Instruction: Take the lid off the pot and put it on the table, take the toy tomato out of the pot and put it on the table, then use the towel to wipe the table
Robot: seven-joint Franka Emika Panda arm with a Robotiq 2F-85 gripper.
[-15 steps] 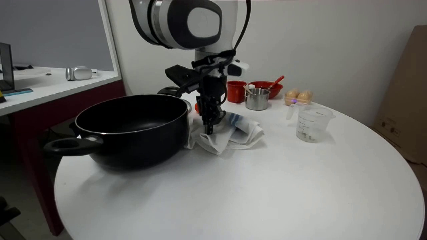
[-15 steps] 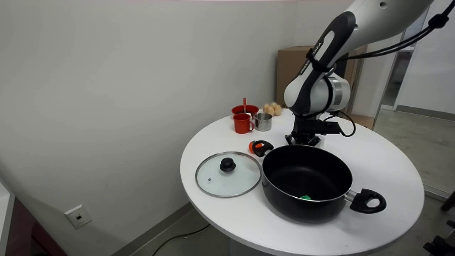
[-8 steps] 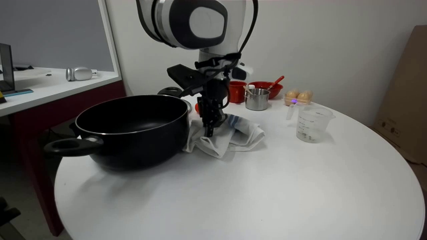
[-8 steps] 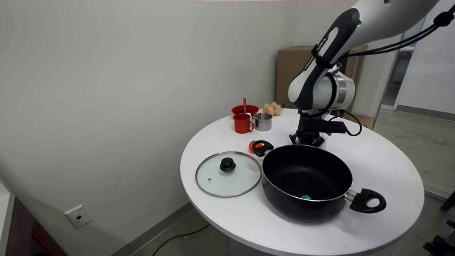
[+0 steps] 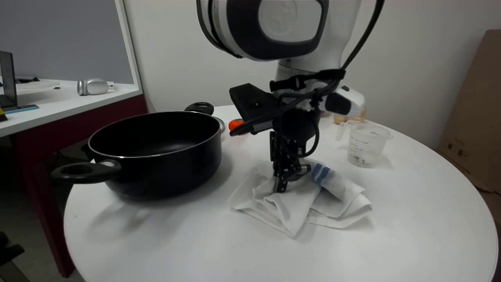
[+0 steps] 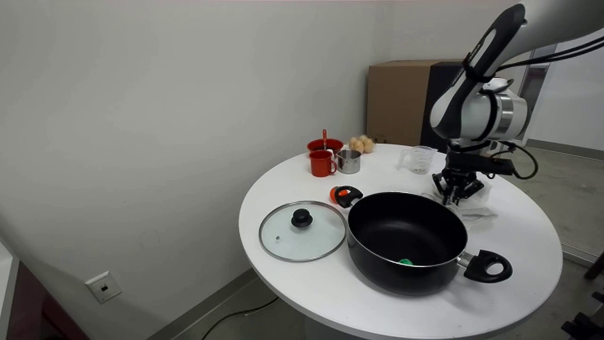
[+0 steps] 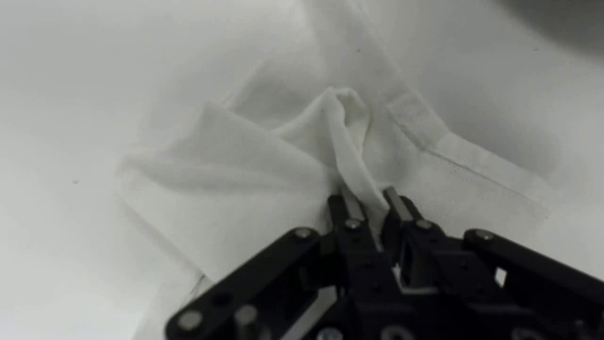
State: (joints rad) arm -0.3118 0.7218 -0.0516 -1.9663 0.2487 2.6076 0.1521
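A round white bench [image 5: 395,231] stands before a plain wall [image 6: 188,94]. To wipe well, I think the towel [image 5: 301,205] should go flat and low, in slow, even strokes. It lies crumpled directly under the gripper [image 7: 371,204], which pinches one of its folds. The pot [image 5: 176,172] and the measuring jug [image 5: 366,147] are near, both apart from the towel, and must not be pushed.

On the table [image 6: 279,190], the lid [image 6: 302,238] lies beside the pot [image 6: 403,281].
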